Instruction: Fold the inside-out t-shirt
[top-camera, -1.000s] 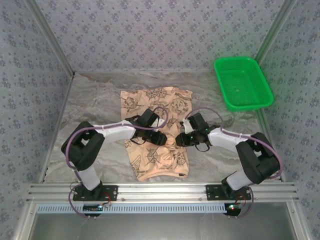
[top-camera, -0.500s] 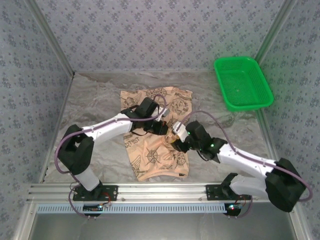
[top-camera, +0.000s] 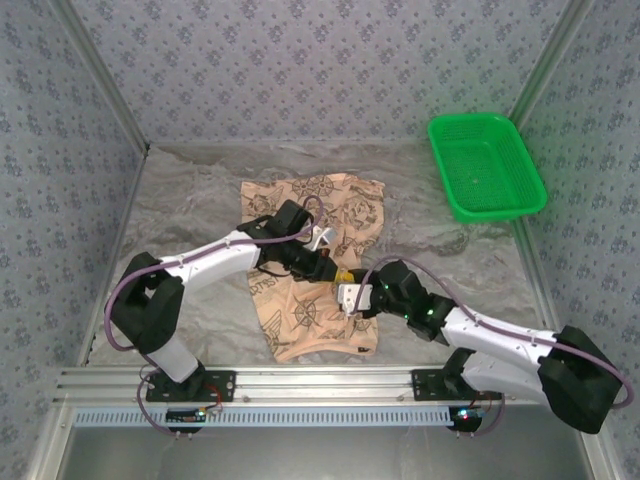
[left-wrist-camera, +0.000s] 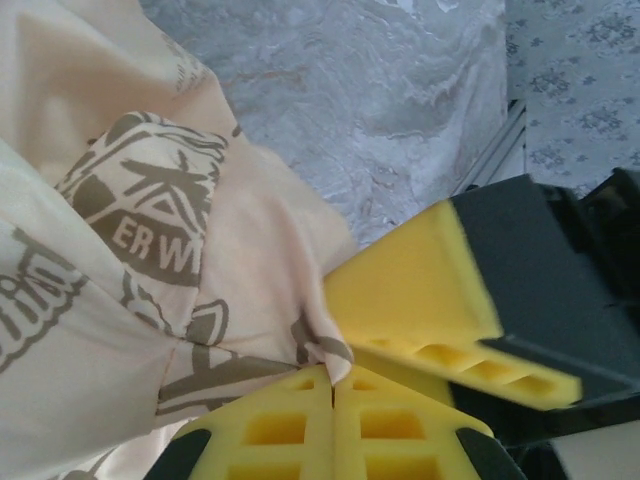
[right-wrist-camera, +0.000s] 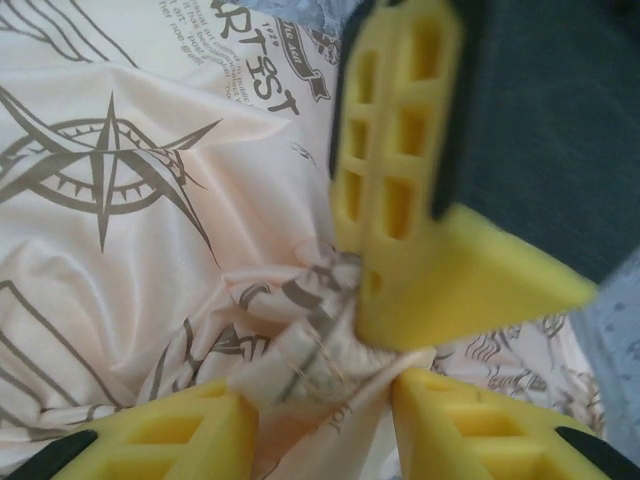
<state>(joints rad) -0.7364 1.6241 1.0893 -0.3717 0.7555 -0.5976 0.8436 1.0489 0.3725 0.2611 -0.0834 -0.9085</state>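
Note:
The inside-out t-shirt (top-camera: 310, 215) lies on the table's middle, peach-tan with dark compass prints, its cloth rumpled where both grippers meet. My left gripper (top-camera: 335, 272) is shut on a small pinch of the shirt's fabric (left-wrist-camera: 330, 350), its yellow fingers pressed together around it (left-wrist-camera: 335, 378). My right gripper (top-camera: 350, 297) comes in from the right and stands open. A bunched fold of the t-shirt (right-wrist-camera: 300, 350) sits between its two yellow fingers (right-wrist-camera: 180, 440). In the right wrist view, the left gripper's finger (right-wrist-camera: 400, 170) presses on that fold from above.
A green plastic basket (top-camera: 487, 165) stands at the back right. The grey marbled table (top-camera: 190, 210) is walled by patterned panels on three sides. An aluminium rail (top-camera: 320, 380) runs along the near edge, with both arm bases on it.
The left gripper reached right and shut on the shirt's fabric. The right arm rose and turned so its gripper now meets the left one over the shirt.

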